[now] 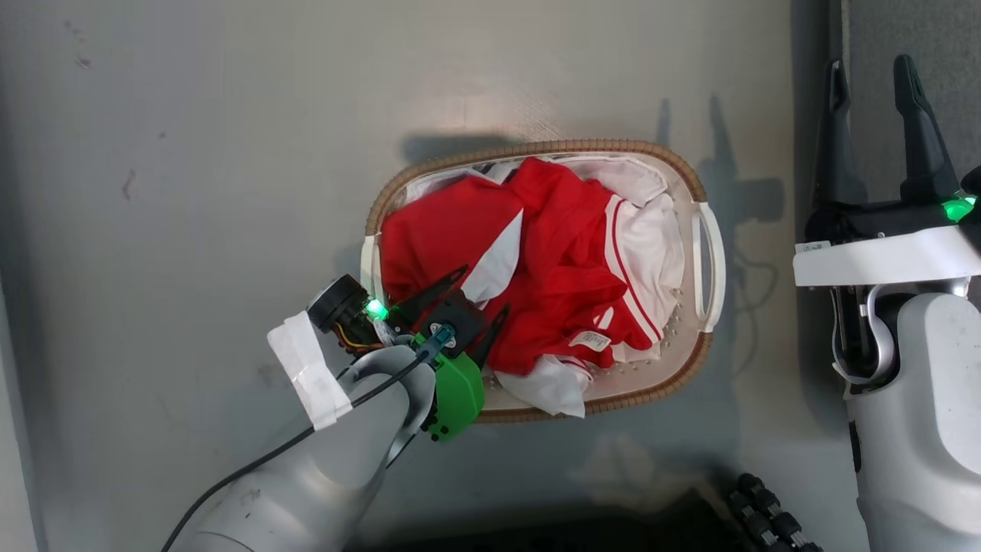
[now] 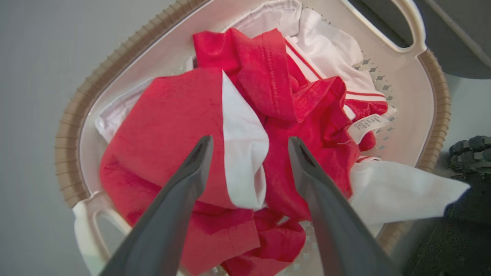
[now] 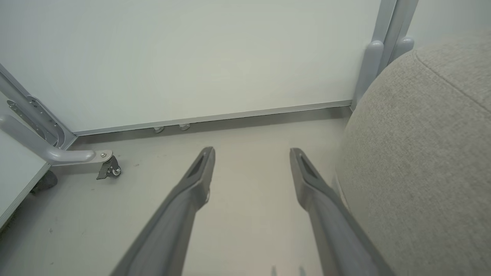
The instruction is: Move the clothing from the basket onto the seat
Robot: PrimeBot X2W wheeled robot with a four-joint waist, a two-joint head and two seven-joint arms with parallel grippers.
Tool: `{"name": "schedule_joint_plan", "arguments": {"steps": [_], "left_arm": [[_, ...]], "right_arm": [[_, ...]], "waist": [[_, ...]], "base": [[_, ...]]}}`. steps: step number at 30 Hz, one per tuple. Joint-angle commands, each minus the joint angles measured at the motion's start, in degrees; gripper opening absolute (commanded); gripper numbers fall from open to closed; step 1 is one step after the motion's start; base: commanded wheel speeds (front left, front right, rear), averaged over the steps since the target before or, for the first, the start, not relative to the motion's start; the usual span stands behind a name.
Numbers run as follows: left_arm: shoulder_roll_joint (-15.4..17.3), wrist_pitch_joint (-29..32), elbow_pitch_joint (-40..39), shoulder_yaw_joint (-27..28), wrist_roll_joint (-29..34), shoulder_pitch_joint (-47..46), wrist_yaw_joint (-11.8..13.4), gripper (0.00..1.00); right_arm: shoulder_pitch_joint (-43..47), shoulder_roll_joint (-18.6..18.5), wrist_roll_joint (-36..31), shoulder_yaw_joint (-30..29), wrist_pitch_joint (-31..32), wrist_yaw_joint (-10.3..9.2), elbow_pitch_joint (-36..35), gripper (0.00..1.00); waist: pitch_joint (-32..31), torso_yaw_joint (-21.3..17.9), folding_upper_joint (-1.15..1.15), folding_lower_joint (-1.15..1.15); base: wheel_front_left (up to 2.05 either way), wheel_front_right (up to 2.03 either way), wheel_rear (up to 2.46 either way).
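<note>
From the head, the oval basket [image 1: 536, 144] stood on the pale floor [image 1: 191, 153]. It was heaped with red clothing [image 1: 559, 268] in soft, crumpled folds, with white stripes and trim showing. The left hand [image 1: 484, 290] hung over the near left end of the heap, its fingers spread and nothing between them. The right hand [image 1: 870, 69] stood well to the right of the basket, wide open and empty.

From the left wrist, the two fingers straddled a fold where a red panel met a white one. Whether the tips touched the cloth could not be told. The step in hand looked like a first grab. It would go best by pushing down into the thick of that fold and closing on red fabric alone. That meant keeping clear of the thin white liner [image 2: 402, 188], which spilled over the brown woven rim, and of the perforated plastic wall. Limp cloth would likely trail, so a high lift seemed wise.

From the right wrist, the seat [image 3: 422, 153], a coarse grey woven cushion with a rounded edge and a stitched seam, lay just right of the open fingers.
</note>
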Motion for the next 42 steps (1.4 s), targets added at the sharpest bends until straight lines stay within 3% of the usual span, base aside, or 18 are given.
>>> {"name": "schedule_joint_plan", "arguments": {"steps": [1,7,18,20,21,23,33,42], "left_arm": [[0.39,0.78,1.07,-0.85,-1.02,-1.59,0.29,1.0],[0.4,5.57,5.94,-4.34,-1.69,-3.99,3.83,1.0],[0.42,9.03,9.31,-7.88,-4.63,-5.75,5.26,1.0],[0.42,9.63,9.72,-8.06,-5.24,-5.87,5.8,0.69],[0.43,9.75,9.93,-8.15,-5.55,-6.05,6.18,0.43],[0.42,9.72,9.89,-8.32,-6.25,-6.38,6.77,0.0],[0.37,6.25,6.8,-9.61,-9.89,-5.08,6.98,0.0],[0.37,2.85,3.86,-11.13,-12.82,-3.24,7.23,0.0]], "right_arm": [[-0.74,-0.18,0.51,0.18,-0.12,-0.04,-0.34,1.0],[-1.7,-0.16,1.81,0.88,-0.12,-0.04,-0.67,1.0],[-2.29,-0.17,3.38,1.42,-0.12,-0.04,-1.05,1.0],[-2.29,-0.17,3.57,1.56,-0.12,-0.04,-0.96,1.0],[-2.3,-0.17,3.67,1.61,-0.12,-0.04,-0.85,1.0],[-2.36,-0.17,3.82,1.62,-0.12,-0.04,-0.58,1.0],[-1.06,-0.18,3.33,1.19,-0.12,-0.04,0.73,1.0],[1.32,-0.19,2.16,1.63,-0.12,-0.04,2.1,1.0]], "waist": [[3.5,-2.75,0.44,-0.01],[4.79,-4.64,0.44,-0.01],[6.36,-5.91,0.44,-0.01],[6.46,-6.05,0.44,-0.01],[6.45,-6.1,0.44,-0.01],[6.3,-6.15,0.44,-0.01],[2.34,-5.05,0.44,-0.01],[-5.35,-3.29,0.44,-0.01]], "base": [[0.0,0.0,0.0],[0.0,0.0,0.0],[0.0,0.0,0.0],[0.0,0.0,0.0],[0.0,0.0,0.0],[0.0,0.0,0.0],[0.0,0.0,0.0],[0.0,0.0,0.0]]}}
